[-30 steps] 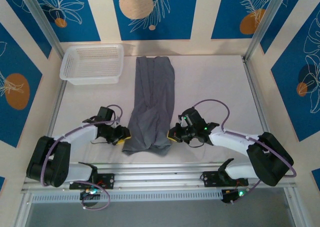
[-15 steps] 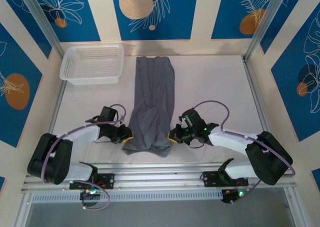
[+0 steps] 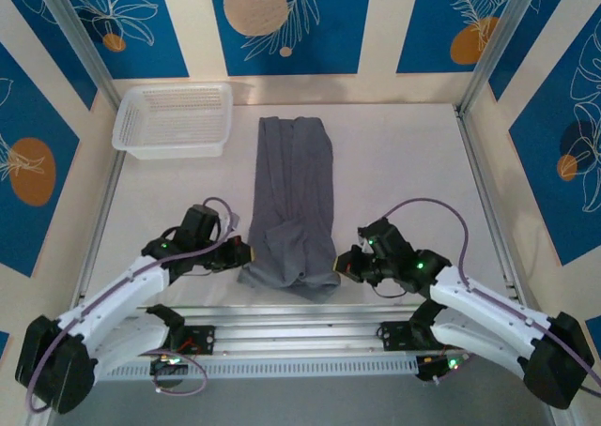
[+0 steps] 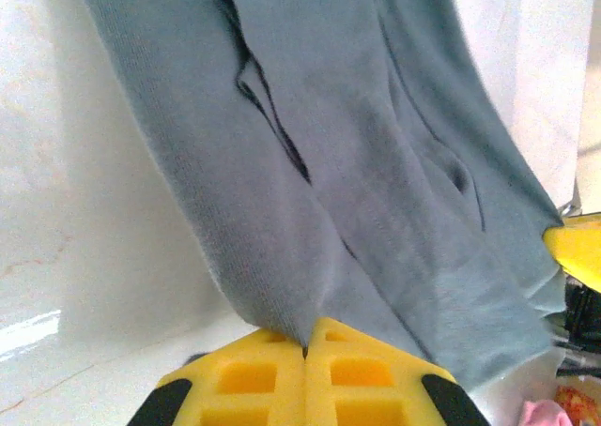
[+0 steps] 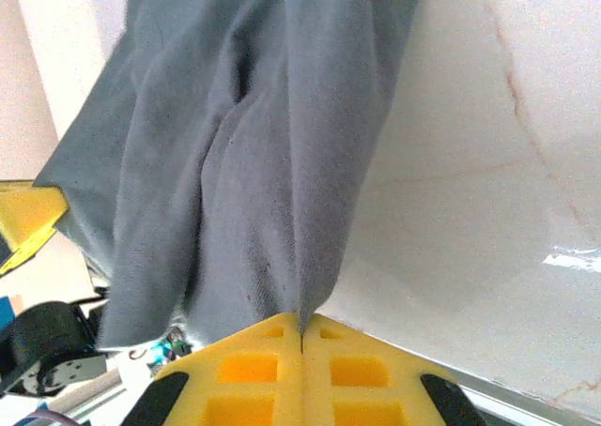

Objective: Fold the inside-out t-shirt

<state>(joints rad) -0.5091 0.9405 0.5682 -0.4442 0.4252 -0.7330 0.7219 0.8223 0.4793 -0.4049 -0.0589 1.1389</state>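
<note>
So the white desk [image 3: 413,163] took up most of the top view. The inside-out t-shirt [image 3: 293,201] lay on it as a long narrow strip running from upper centre down to lower centre, with the white basket [image 3: 174,118] off in the upper left, well apart from it. The left hand [image 3: 240,254] was pinched tight on the strip's lower-left corner and the right hand [image 3: 346,265] was clamped on the lower-right one. In both wrist views the cloth disappeared right into the seam between the yellow pads. I'd guess it's light, soft and totally limp, so it'll sag between the grips, and those near corners looked like the right place to hold it. I couldn't tell how many layers each pinch caught, where the sleeves were tucked, or which end was the collar.
</note>
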